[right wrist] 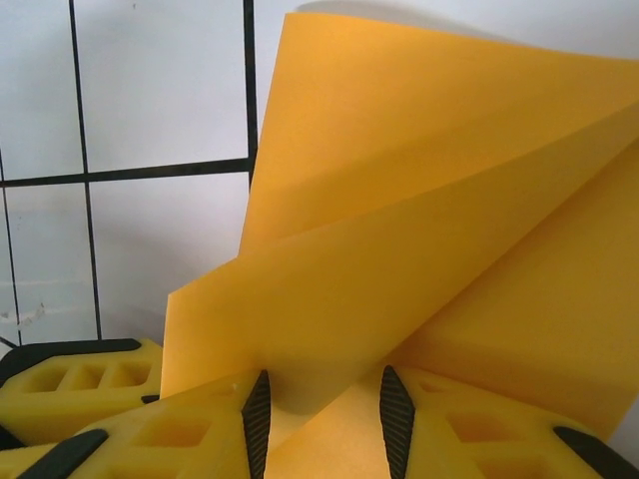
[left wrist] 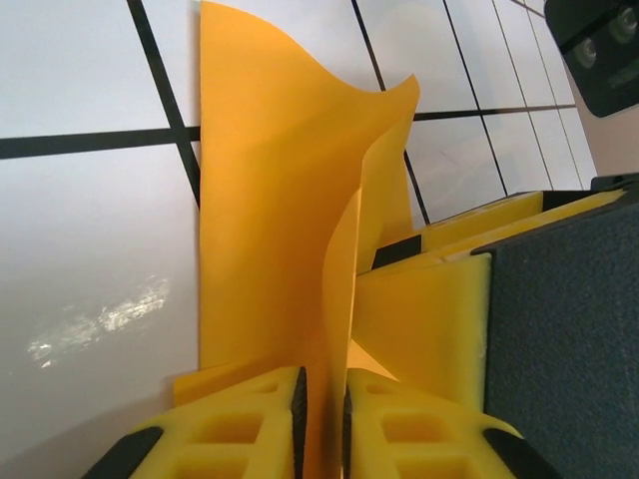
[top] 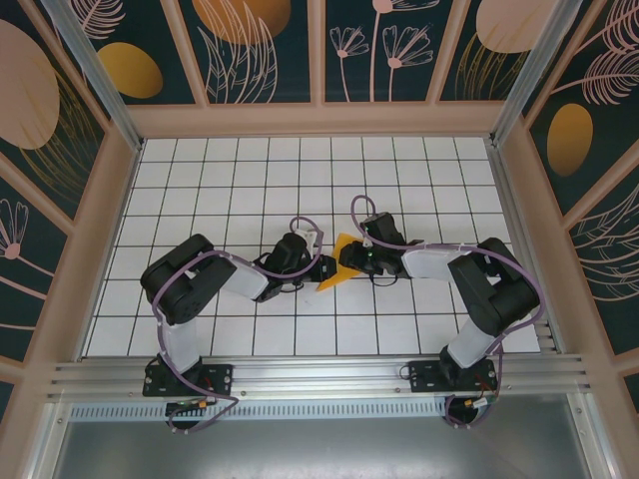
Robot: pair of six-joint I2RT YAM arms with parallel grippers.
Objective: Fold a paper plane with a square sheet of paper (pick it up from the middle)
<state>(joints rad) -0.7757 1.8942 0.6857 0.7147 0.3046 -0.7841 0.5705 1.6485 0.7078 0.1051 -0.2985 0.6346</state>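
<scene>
- Nearest to the left wrist lens is the left end effector [left wrist: 324, 404]. Its two yellow foam fingers [left wrist: 240, 434] carry black pads, and they are closed on the thin, plain orange-yellow square sheet of paper [left wrist: 270, 220]. There is only a narrow slit between the pads, and the paper fills it.
- Nearest to the right wrist lens is the right end effector [right wrist: 324, 399]. It has the same yellow foam and black pads, but the fingers stand wider apart. A rounded fold of the sheet lies loose between them and is not pressed by both pads, so this end effector is not gripping the paper.
- The worktop [top: 300, 180] is a glossy white surface divided into squares by thin black lines. A soft patch of reflected light lies on it in the left wrist view.
- Dark teal wall panels [top: 250, 40] stand around the worktop in a pale wood-coloured frame. They are printed with pale plant drawings and orange ovals.
- A silver metal rail [top: 319, 374] runs along the near edge and carries the bases of the two black arms [top: 185, 289].
- From above, the square sheet of paper is near the middle of the worktop, raised and tilted between the two end effectors, the left one on its left side and the right one on its right.
- I cannot tell whether its lower edge touches the worktop.
- In the left wrist view the sheet rises from the pads in a curve, and its upper edge is wavy.
</scene>
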